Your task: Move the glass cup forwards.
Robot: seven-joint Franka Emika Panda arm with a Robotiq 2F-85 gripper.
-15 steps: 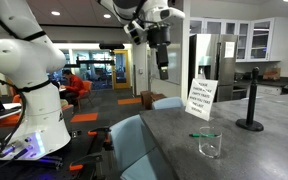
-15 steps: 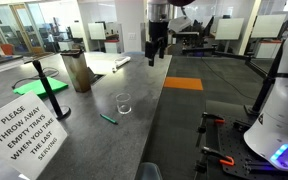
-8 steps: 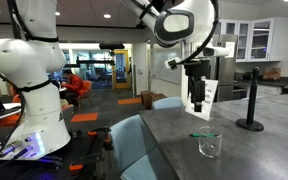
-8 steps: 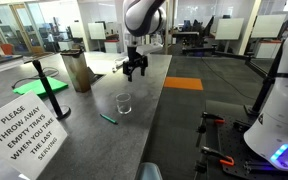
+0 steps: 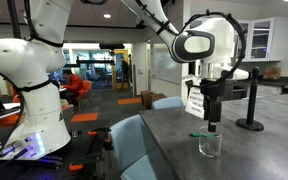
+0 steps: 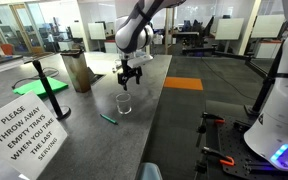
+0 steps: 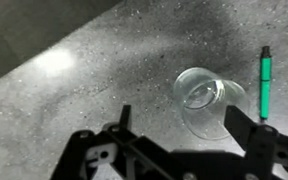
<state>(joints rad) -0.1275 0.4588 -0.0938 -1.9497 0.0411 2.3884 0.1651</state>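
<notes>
The glass cup is a small clear tumbler standing upright on the grey countertop. It shows in both exterior views and in the wrist view. My gripper hangs directly above the cup with its fingers pointing down and open. In an exterior view it sits just above and behind the cup, apart from it. In the wrist view the two dark fingers are spread wide, with the cup between them, near the right finger.
A green marker lies on the counter next to the cup. A white paper sign and a black post with a round base stand nearby. A brown container stands further along the counter.
The gripper has come down and moved from well above and away from the counter to just over the glass cup. The cup and marker have not moved.
</notes>
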